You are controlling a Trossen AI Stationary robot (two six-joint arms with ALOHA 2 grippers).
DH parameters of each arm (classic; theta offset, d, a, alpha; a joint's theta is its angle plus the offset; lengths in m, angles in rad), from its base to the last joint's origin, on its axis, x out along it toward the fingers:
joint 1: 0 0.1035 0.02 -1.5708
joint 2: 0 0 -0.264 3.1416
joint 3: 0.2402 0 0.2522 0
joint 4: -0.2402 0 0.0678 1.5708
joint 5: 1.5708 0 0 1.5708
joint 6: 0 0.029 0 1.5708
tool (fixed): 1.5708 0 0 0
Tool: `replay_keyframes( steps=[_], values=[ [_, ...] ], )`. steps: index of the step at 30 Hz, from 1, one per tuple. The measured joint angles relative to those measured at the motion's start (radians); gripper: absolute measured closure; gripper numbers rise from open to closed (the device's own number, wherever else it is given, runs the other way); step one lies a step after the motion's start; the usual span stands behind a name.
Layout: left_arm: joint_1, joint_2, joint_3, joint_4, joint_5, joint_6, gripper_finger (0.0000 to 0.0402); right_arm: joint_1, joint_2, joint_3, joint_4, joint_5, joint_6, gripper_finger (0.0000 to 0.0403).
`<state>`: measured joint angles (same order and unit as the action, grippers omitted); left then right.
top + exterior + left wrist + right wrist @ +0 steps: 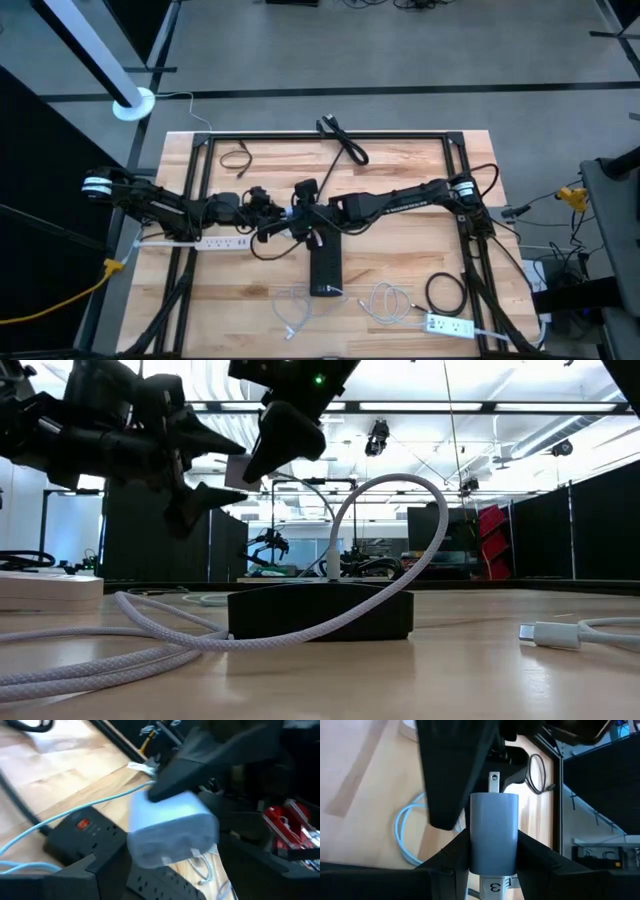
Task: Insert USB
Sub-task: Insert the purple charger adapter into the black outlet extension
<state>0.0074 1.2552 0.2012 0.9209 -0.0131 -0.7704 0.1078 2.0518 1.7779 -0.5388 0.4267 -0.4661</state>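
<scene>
Black power strip point(325, 268) is lying at table centre, high view; both grippers are meeting at its 12 o'clock. Right wrist view: we're seeing the right gripper point(492, 851) clamping the white charger point(494, 832). Left gripper point(268, 210): grip unclear.

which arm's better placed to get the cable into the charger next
Likely the left: the right gripper is shut on the white charger block, held above the black power strip, so it's occupied. The left gripper sits right beside it and appears empty.
</scene>
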Motion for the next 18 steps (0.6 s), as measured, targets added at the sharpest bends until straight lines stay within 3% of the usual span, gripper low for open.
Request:
replay_keyframes(
  steps=[12,18],
  values=[
    [0.0,0.0,0.0,0.021,-0.015,-0.067,0.0131,0.007,0.0,0.0,-0.002,-0.004,-0.045,0.0288],
    [0.0,0.0,0.0,0.019,-0.02,-0.061,0.0213,0.007,0.004,0.0,-0.003,0.006,-0.047,0.0288]
  ],
)
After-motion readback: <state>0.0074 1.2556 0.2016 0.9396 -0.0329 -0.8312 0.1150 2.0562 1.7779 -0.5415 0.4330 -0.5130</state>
